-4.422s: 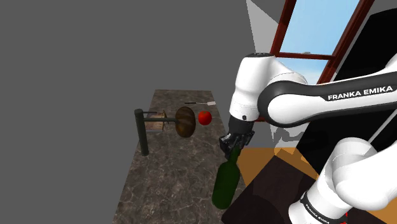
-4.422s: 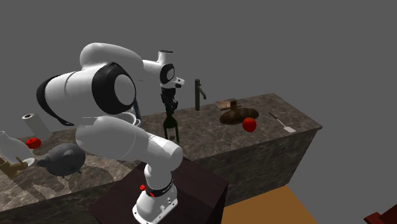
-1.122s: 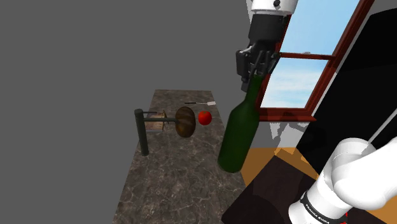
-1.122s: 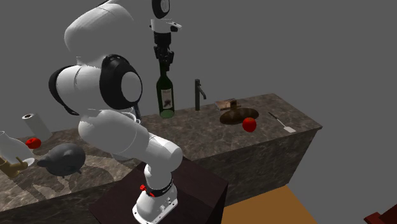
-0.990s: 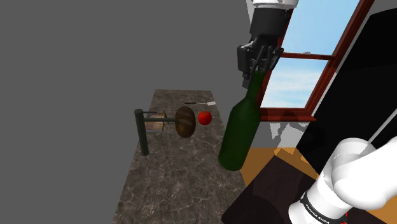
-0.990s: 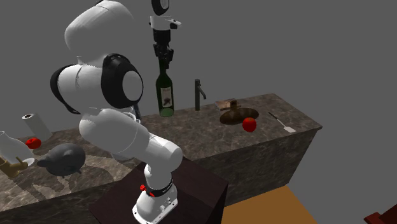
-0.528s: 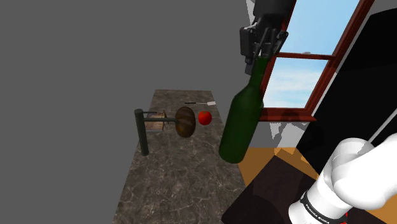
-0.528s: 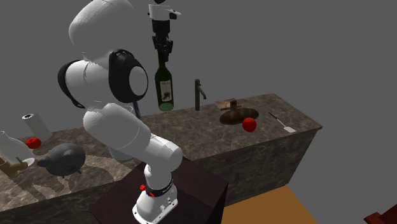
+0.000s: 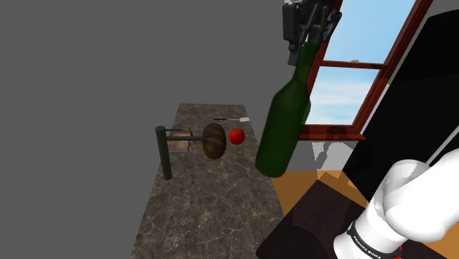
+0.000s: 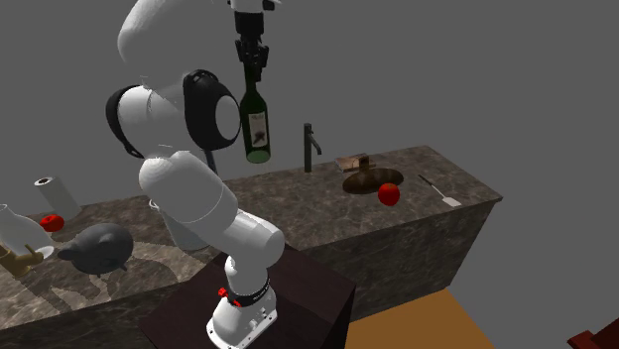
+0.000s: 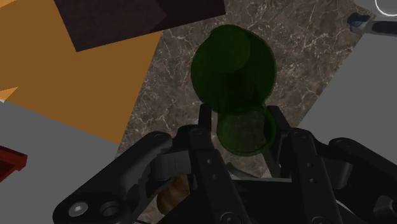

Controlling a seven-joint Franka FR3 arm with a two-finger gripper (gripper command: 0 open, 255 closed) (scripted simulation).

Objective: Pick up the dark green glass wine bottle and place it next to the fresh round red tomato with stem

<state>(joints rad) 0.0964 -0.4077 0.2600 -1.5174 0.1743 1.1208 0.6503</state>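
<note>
The jaws are pinching the neck of the dark green wine bottle (image 9: 283,125), one black finger (image 11: 205,121) on either side of the glass in the wrist view, where the bottle's body widens away from the hand over the dark marbled surface (image 11: 305,70) below. The bottle hangs high in the air, clear of the surface; it looks nearly upright in the second exterior view (image 10: 257,124), label facing the camera, and slants in the shoulder view with its base toward that view's left. The red tomato (image 9: 236,135) sits toward the far end of the surface in the shoulder view, just beside a brown loaf-like object (image 9: 214,140), and well apart from the bottle. In the second exterior view the tomato (image 10: 389,194) lies at the near side of the brown object, to the right of a dark tap (image 10: 309,147), and the bottle hangs left of that tap. A flat utensil (image 10: 438,191) lies further right near the surface's end. The white arm (image 10: 188,178) rises from the dark stand (image 10: 298,288). A red-framed window (image 9: 368,66) shows blue sky behind the bottle in the shoulder view.
</note>
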